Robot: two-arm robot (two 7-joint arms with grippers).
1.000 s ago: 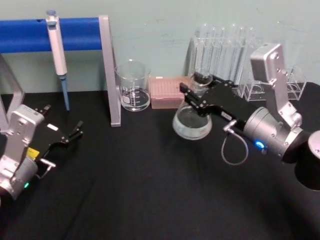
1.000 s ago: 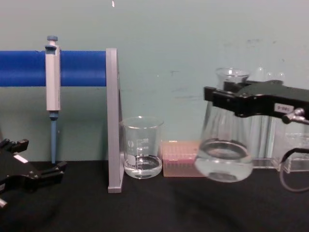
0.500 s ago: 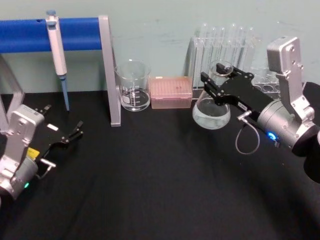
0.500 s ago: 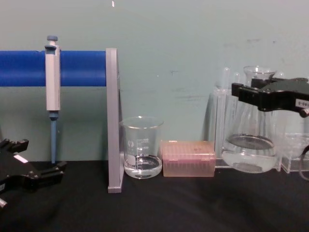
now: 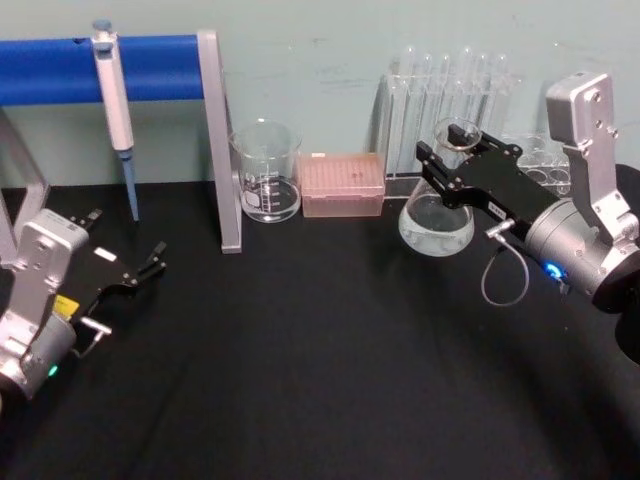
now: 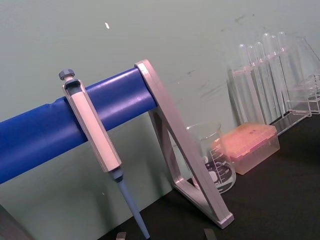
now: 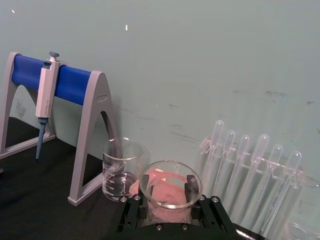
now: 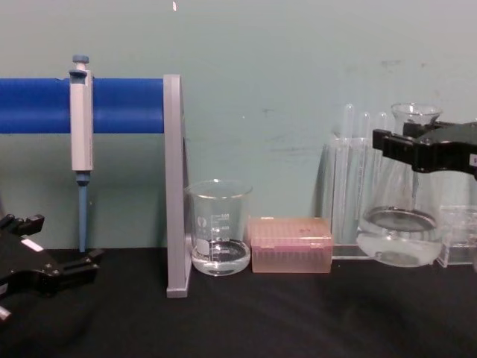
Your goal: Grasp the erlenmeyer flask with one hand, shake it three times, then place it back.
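The right hand [image 5: 452, 152] grips the erlenmeyer flask [image 5: 436, 226] by its neck, upright, seemingly just off the bench [image 5: 300, 360] at far right; setting down and release remain; the left hand [image 5: 127, 234] rests spread, near left

No text can be read for certain. The beaker [image 8: 218, 227] carries white printed graduations and figures, all too small to make out. A yellow label [image 5: 65, 305] sits on the left arm [image 5: 38, 262], and its print is illegible. The white sticker [image 8: 32, 245] on the left gripper [image 5: 126, 240] looks blank. A small white label [image 5: 497, 208] on the right gripper [image 5: 450, 150] shows nothing legible.
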